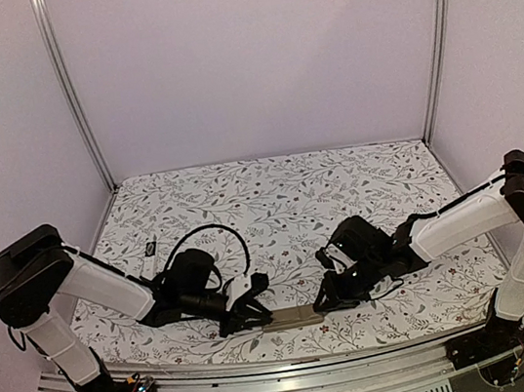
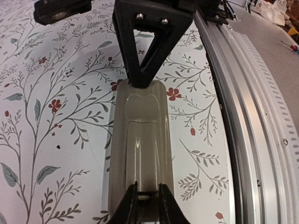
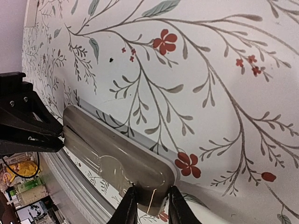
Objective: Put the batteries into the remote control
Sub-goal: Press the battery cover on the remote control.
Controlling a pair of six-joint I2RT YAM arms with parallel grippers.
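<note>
The remote control is a slim grey-brown bar lying back up near the table's front edge, its smooth battery cover closed. My left gripper is at its left end, fingers almost together around a small pale tab on that end. My right gripper is at the other end, fingers close around the rounded tip. The remote also shows in the right wrist view. No batteries are clearly in view; a tiny dark thing lies at the left, too small to identify.
The floral tablecloth covers the table. The aluminium front rail runs just beside the remote. White walls and metal posts close in the back and sides.
</note>
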